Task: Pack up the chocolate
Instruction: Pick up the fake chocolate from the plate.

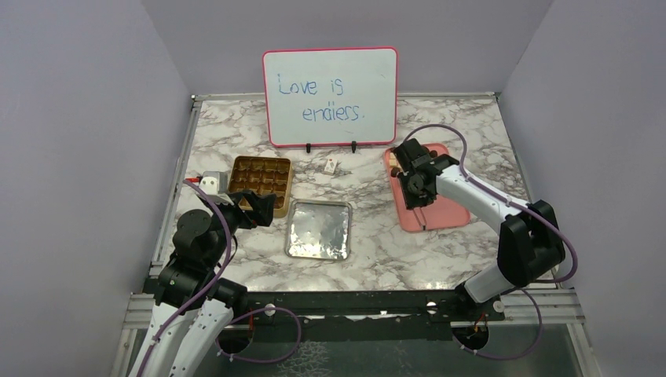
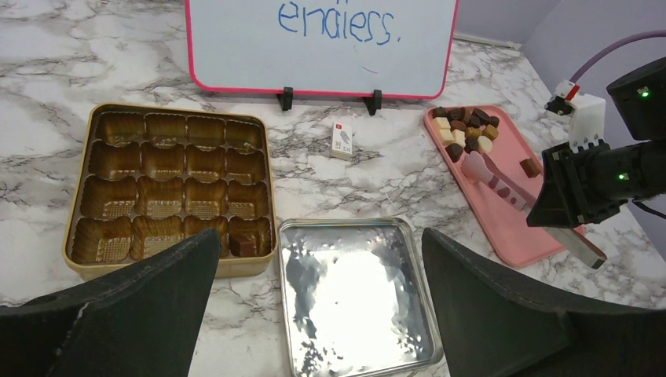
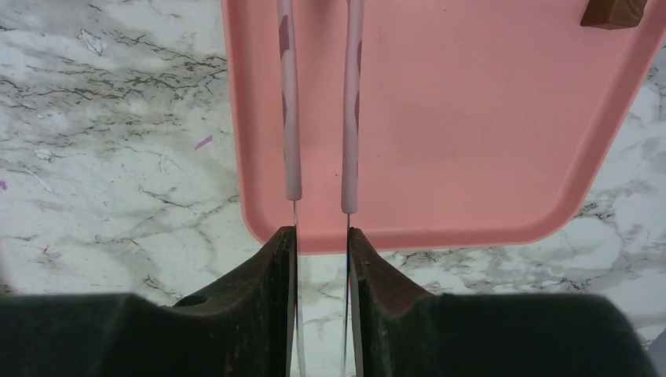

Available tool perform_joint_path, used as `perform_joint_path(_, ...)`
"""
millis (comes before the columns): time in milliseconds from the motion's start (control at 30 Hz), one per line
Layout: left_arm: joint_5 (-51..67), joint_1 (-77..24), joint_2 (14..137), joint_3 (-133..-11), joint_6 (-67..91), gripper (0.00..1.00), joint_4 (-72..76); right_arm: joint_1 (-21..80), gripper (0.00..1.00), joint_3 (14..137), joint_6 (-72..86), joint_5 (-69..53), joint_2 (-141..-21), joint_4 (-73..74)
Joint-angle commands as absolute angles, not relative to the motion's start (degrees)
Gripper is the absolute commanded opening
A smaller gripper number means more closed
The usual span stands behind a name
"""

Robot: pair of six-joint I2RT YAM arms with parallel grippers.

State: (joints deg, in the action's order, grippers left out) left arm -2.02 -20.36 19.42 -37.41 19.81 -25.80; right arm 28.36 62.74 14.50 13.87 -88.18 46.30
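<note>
The chocolate (image 2: 467,129) lies in a heap of dark, light brown and cream pieces at the far end of the pink tray (image 2: 503,228). One brown piece (image 2: 530,167) sits apart on the tray, and another (image 2: 242,245) rests in a near-right cell of the gold tin (image 2: 271,181). My right gripper (image 3: 322,236) hangs over the tray's near edge (image 3: 471,118), shut on the two metal arms of pink-tipped tongs (image 3: 290,118); the tong tips are apart and empty. My left gripper (image 2: 320,233) stands wide open in the air by the gold tin, holding nothing.
A whiteboard (image 1: 330,94) with writing stands at the back. A small white card (image 1: 331,165) lies in front of it, between the gold tin (image 1: 291,184) and the pink tray (image 1: 440,216). The silver lid (image 1: 318,229) lies near the middle front.
</note>
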Motion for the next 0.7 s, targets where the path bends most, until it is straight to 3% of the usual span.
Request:
perform_joint_path(0,-2.0,-20.4,18.7,-36.9,19.1,0.99,-24.3,28.0,0.29,65.1,13.8,13.9,-85.2,48.1)
perform_joint_path(667,-3.4,-20.4,18.4,-37.2,19.3,0.99,-24.3,28.4,0.27,65.4,13.9,6.9,-77.5,46.3)
